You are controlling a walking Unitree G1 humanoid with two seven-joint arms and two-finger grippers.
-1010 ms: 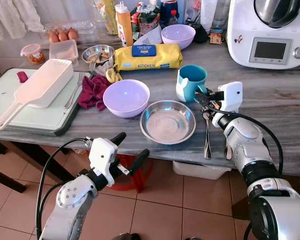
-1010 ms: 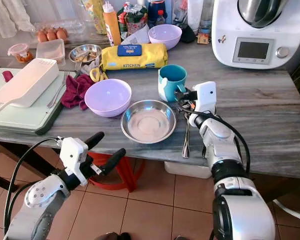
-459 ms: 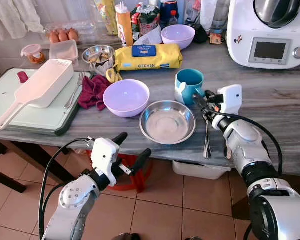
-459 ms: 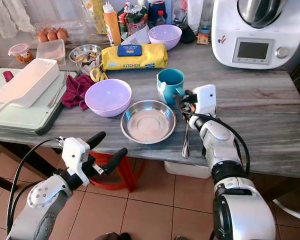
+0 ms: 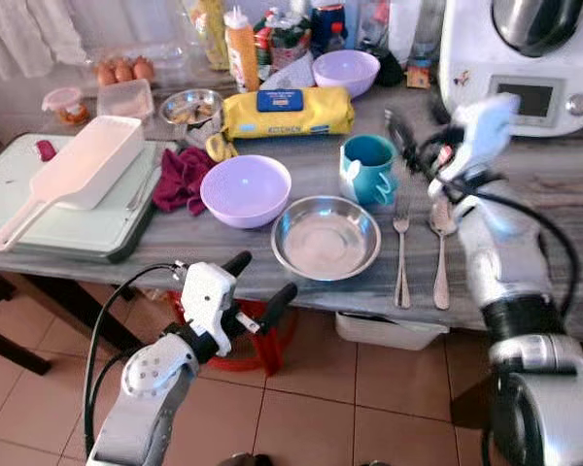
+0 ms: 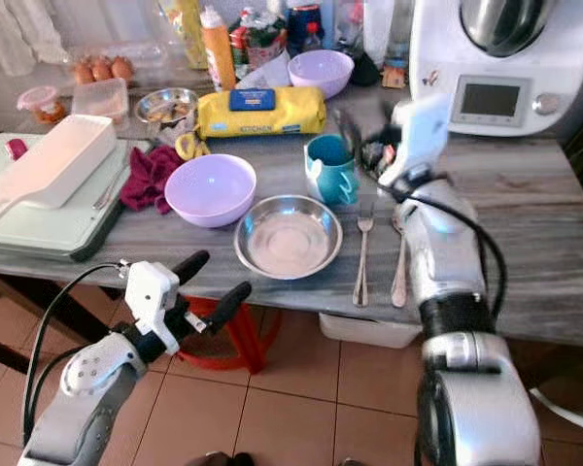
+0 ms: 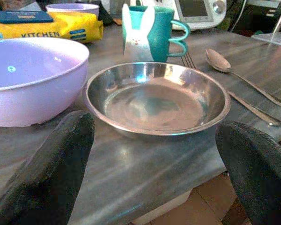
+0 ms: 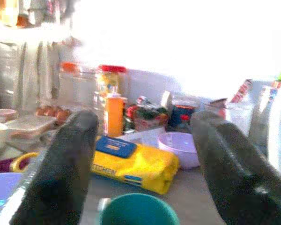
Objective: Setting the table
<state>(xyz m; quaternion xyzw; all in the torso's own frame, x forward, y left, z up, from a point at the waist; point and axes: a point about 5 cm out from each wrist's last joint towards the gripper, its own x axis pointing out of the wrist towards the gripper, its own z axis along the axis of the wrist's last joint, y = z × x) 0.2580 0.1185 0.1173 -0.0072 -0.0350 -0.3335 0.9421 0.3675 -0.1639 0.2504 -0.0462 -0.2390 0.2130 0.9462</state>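
the place setting looks close to laid, by my reading: a steel bowl [image 5: 326, 236] sits near the front edge of the grey table [image 5: 554, 194], with a fork [image 5: 401, 249] and a spoon [image 5: 440, 250] lying side by side just to its right, handles toward the robot, and a teal mug [image 5: 368, 168] standing just behind the bowl's right side. the step in hand seems to be the right arm clearing away from the cutlery; the next move probably calls for fetching whatever is missing, or squaring up the pieces without knocking the mug.

nearest, the left gripper [image 5: 256, 287] hangs in front of the table edge, over the tiled floor. its fingers are spread wide and hold nothing; in the left wrist view they frame the steel bowl without touching it.

further in, the right gripper [image 5: 413, 146] is raised above the table just right of the mug, above the heads of the fork and spoon. the right wrist view shows its two fingers parted wide and empty, with the mug's rim below them.

left of the steel bowl sits a lilac bowl [image 5: 245, 189], close beside it.
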